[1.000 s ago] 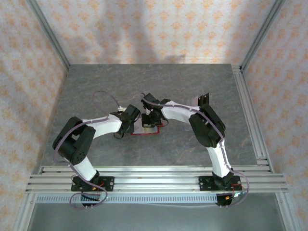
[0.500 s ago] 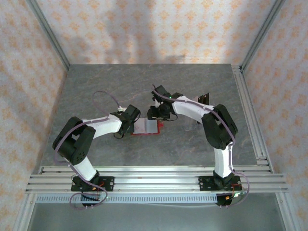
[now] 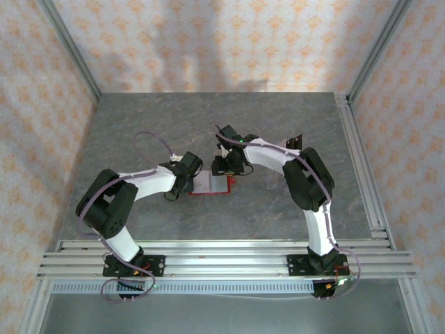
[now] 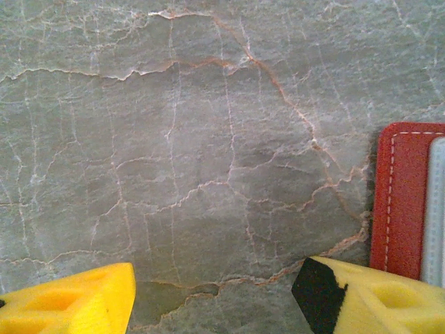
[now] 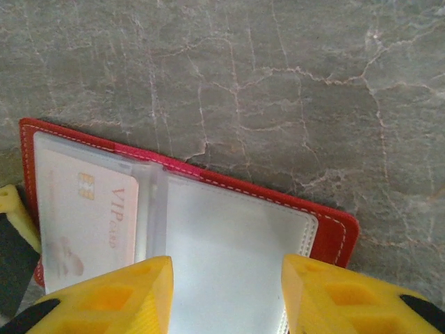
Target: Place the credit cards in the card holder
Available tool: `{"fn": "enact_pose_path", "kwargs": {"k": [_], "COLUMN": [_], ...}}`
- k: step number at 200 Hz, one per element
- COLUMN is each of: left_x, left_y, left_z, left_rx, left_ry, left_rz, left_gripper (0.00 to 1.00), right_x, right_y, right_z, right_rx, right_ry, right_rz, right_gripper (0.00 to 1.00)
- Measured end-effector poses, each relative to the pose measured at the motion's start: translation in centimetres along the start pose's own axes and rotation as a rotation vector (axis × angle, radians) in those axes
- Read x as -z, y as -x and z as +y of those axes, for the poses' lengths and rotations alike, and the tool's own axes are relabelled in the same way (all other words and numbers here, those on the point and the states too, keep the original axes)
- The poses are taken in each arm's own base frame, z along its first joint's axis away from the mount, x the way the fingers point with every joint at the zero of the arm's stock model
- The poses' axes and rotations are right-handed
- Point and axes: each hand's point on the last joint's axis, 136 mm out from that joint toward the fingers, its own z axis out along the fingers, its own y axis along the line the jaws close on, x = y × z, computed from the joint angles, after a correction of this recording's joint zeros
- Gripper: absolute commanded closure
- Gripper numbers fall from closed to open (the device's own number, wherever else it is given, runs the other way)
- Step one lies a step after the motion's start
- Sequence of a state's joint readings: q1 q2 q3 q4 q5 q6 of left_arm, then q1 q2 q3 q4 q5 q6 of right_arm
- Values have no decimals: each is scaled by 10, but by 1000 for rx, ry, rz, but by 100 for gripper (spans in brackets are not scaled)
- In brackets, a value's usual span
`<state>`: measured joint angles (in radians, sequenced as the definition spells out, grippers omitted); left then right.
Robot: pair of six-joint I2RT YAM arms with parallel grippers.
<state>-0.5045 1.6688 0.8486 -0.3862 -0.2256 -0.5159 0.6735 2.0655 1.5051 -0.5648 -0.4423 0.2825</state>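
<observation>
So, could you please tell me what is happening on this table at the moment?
A red card holder lies open on the table. The right claw hovers open just above its clear pockets, holding nothing. A pale VIP card sits in one pocket. The left claw, also open and empty, is low beside the holder's edge. What looks like a dark card sits further right on the table.

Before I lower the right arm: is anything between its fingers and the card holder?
Nothing visible. The right gripper hangs open and empty over a clear sleeve of the card holder. A pale VIP card lies in the other sleeve, off to one side, and the left gripper sits at the holder's edge.
</observation>
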Motion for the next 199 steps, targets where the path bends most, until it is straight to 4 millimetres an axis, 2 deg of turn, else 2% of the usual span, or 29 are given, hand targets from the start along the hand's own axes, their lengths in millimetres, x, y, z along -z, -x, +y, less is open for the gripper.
{"fn": "enact_pose_path", "kwargs": {"k": [57, 106, 199], "left_x": [0, 0, 2], "left_y": [0, 0, 0], "left_z": [0, 0, 1], "left_rx": [0, 0, 5], "left_ry": [0, 0, -6], "left_rz": [0, -1, -9], "left_gripper": [31, 31, 31], "right_x": [-7, -11, -8], "right_y": [-3, -13, -7], "right_z": [4, 21, 49], "right_rx": [15, 29, -41], "right_ry": [0, 47, 187], "right_rz": [16, 48, 45], "right_gripper": [55, 56, 56]}}
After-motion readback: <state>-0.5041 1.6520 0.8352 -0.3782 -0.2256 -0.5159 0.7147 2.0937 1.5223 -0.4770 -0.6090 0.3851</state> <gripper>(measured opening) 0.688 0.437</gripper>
